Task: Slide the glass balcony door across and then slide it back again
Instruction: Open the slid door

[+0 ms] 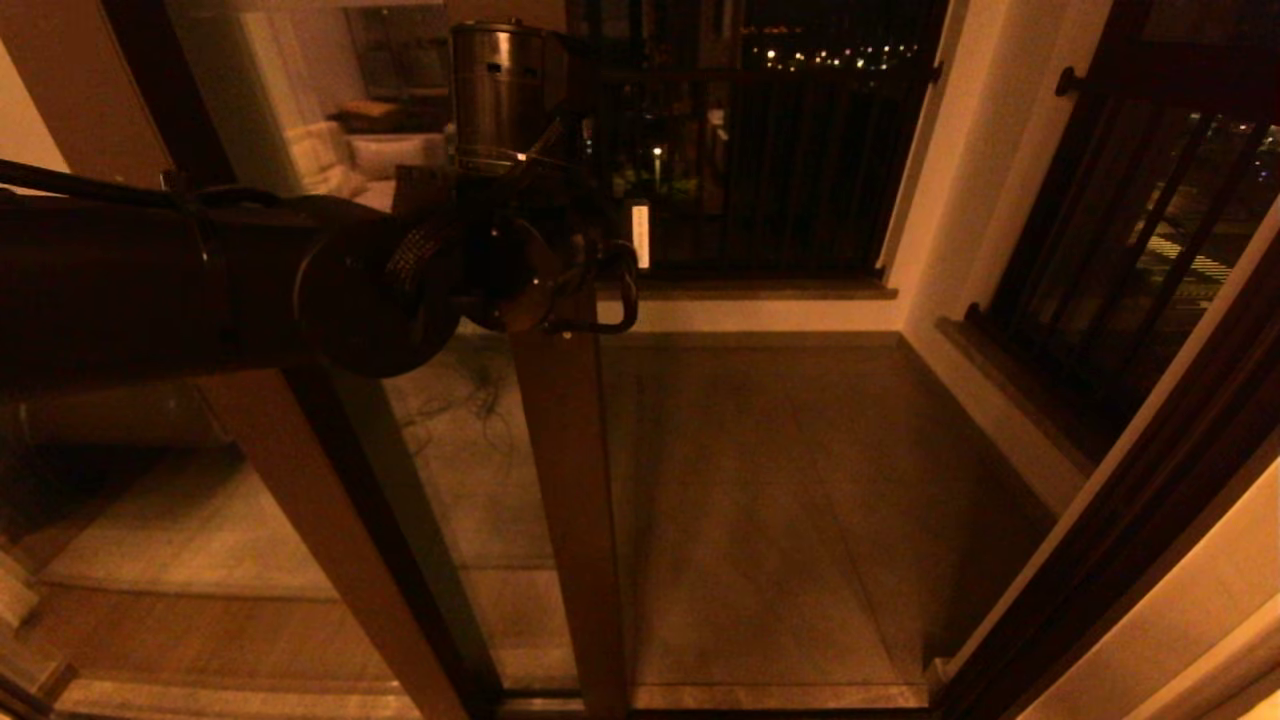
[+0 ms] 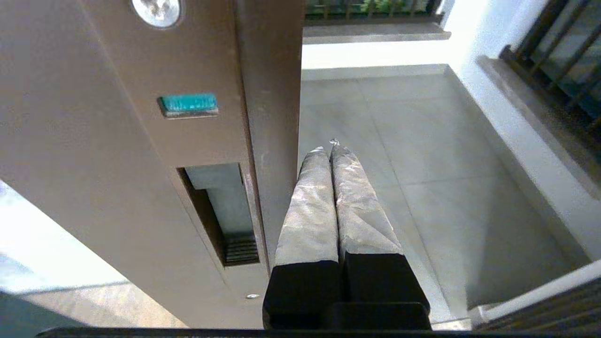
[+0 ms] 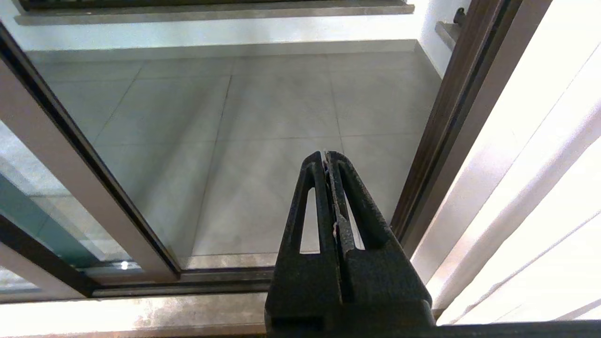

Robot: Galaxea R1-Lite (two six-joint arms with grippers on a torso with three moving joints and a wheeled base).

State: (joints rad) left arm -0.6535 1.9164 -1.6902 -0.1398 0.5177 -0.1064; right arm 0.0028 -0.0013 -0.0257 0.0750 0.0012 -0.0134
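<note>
- Pressed together and holding nothing, the jaws of the left gripper (image 2: 331, 149) sit just beside the free edge of the glass balcony door (image 1: 565, 480), on the open-doorway side of its wide brown stile (image 2: 141, 155).
- Leftmost in the head view, the left arm (image 1: 180, 285) reaches in from the left edge and crosses in front of the stile at about handle height; closed fingers laid against the edge would suit a push, so I judge this a shove along the track and not a grab.
- On the stile's face, the left wrist view shows a round lock (image 2: 156, 10), a small green indicator (image 2: 188, 104) and the dark recessed handle slot (image 2: 220, 216); the fingertips (image 2: 319, 157) are outside that slot, not in it.
- The door stands partway across: its stile rises from the near edge of the threshold (image 1: 780, 695), with open balcony floor (image 1: 780, 480) to its right.
- Whether the fingers actually touch the stile edge is hard to make out: the head view buries the gripper behind the wrist, and the wrist view shows only closeness.
- Farther right, the right gripper (image 3: 328, 157) hangs parked, its jaws shut on nothing, pointing forward, almost level, near the fixed door frame (image 3: 446, 122).
- The door's top and the track's far ends are cut off.
</note>
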